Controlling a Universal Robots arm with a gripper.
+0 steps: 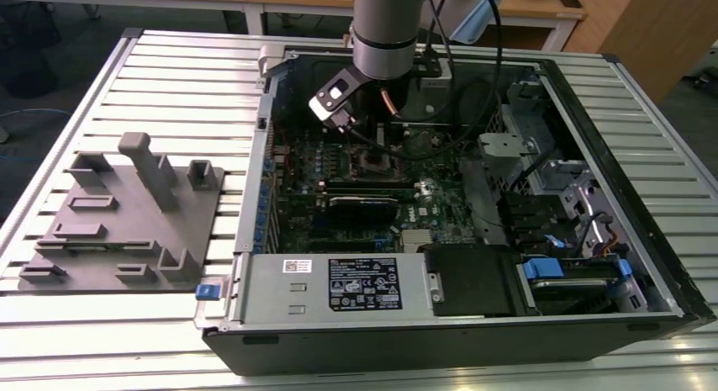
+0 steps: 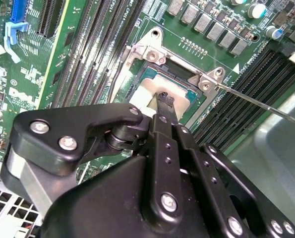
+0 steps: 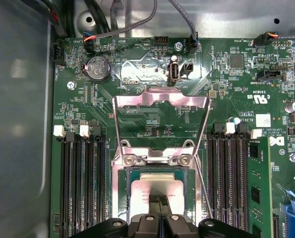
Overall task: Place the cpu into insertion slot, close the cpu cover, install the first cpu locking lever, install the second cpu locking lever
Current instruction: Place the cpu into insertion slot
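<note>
Exterior view's left: a grey moulded plastic fixture block [image 1: 118, 214] sits on the slatted metal worktop [image 1: 168, 63]. Rightward is the open black computer case [image 1: 662, 273], with the arm reaching in over the green circuit board [image 3: 226, 74].

Step in hand, as I read it: cpu placement at its close, cover not yet down. The small flat square silver-grey cpu [image 3: 145, 188] lies level in the silver-rimmed dark square insertion slot [image 3: 119, 188]. The thin square silver metal cpu cover [image 3: 137, 98] is swung back off the slot, hinge edge just beside it. One thin steel locking lever [image 2: 256, 101] juts free, unlatched.

Jaws: together, nothing gripped between them. Black fingertips [image 2: 164, 99] are on or just above the cpu's top; contact uncertain.

Judgement: closing calls for the cover to swing over squarely without nudging the cpu.
</note>
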